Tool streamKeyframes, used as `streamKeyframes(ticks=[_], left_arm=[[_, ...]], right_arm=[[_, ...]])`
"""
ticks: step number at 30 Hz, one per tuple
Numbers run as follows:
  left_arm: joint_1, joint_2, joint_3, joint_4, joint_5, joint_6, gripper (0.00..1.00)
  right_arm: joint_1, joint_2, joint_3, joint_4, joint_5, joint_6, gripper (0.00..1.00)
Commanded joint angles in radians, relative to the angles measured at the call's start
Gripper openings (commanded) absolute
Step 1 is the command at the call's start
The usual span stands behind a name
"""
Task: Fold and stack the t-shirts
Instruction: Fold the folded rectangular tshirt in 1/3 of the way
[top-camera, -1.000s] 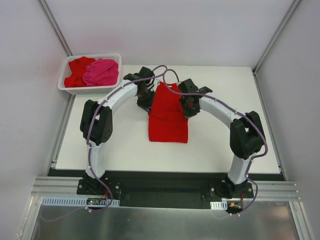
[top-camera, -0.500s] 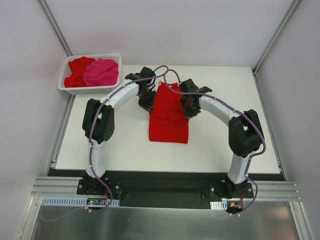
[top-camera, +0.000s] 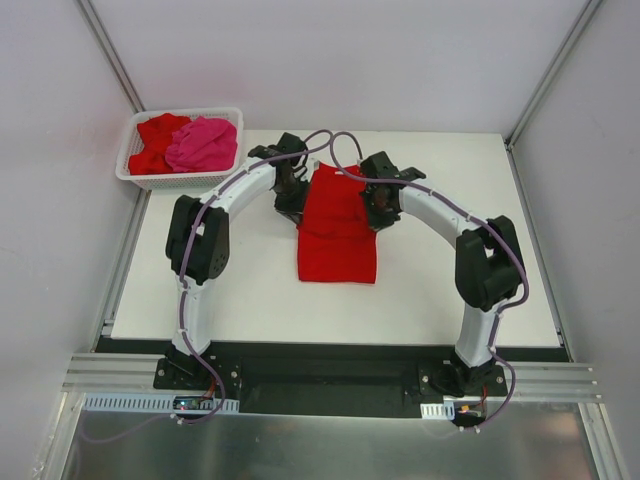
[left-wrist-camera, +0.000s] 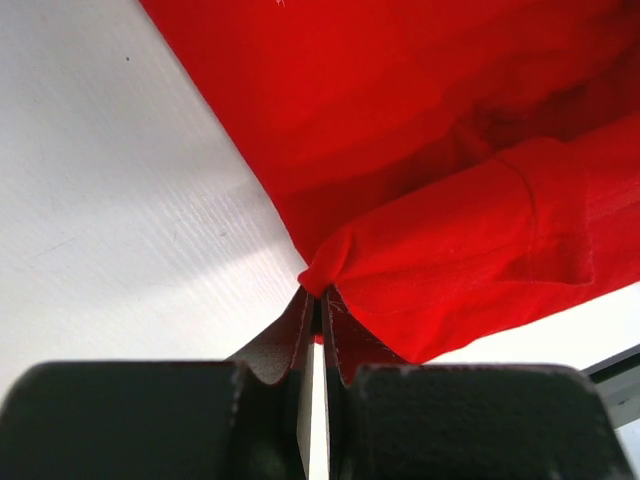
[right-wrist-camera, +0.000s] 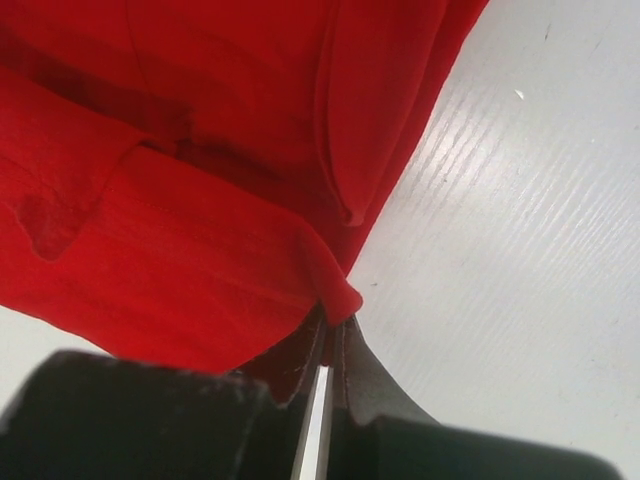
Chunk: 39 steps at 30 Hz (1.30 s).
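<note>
Item: red shirt (top-camera: 337, 240), frame centre, likely limp; your left gripper (left-wrist-camera: 318, 303) and right gripper (right-wrist-camera: 334, 322) each clench an upper fold corner; hold there.

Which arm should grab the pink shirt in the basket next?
Probably left: the basket holding the pink t-shirt sits far left, on its side. First the left gripper and right gripper must release the red t-shirt they pinch.

light: bright, even, diffuse | shadows: soft, short | focus: overhead sharp, wrist foregrounds blurred
</note>
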Motion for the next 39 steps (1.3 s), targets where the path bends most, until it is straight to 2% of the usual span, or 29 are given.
streamKeyframes(ticks=[1, 2, 3, 4, 6, 7, 14, 21, 28, 34, 39], left_arm=[[0.016, 0.013, 0.042, -0.031, 0.008, 0.015, 0.03], [0.016, 0.014, 0.042, -0.031, 0.010, 0.014, 0.29], [0.016, 0.014, 0.039, -0.031, 0.013, 0.015, 0.59], [0.016, 0.013, 0.039, -0.033, 0.014, 0.015, 0.99], [0.016, 0.013, 0.039, -0.034, 0.013, 0.017, 0.99], [0.016, 0.009, 0.036, -0.034, 0.010, 0.017, 0.99], [0.002, -0.059, -0.008, -0.034, 0.001, 0.009, 0.99], [-0.053, -0.151, -0.129, -0.011, -0.076, 0.015, 0.99], [-0.011, -0.271, -0.287, 0.010, -0.116, -0.022, 0.99], [0.031, -0.380, -0.392, 0.012, -0.156, -0.026, 0.99], [0.117, -0.469, -0.445, 0.010, -0.170, -0.003, 0.99]], right_arm=[[-0.019, 0.012, 0.029, -0.032, 0.004, 0.008, 0.10], [-0.017, 0.012, 0.028, -0.032, 0.007, 0.009, 0.22], [-0.017, 0.012, 0.026, -0.031, 0.009, 0.011, 0.34], [-0.019, 0.011, 0.023, -0.031, 0.013, 0.011, 0.50], [-0.019, 0.008, 0.022, -0.034, 0.022, 0.014, 0.73], [-0.019, 0.001, 0.020, -0.035, 0.032, 0.019, 0.96], [-0.005, -0.118, -0.052, -0.026, 0.061, 0.035, 0.96], [0.136, -0.198, -0.155, 0.047, 0.096, -0.003, 0.96], [0.197, -0.137, -0.060, 0.032, 0.042, -0.017, 0.99], [0.208, -0.094, -0.069, 0.046, 0.052, -0.021, 0.98], [0.207, -0.045, -0.041, 0.054, 0.012, -0.011, 0.98]])
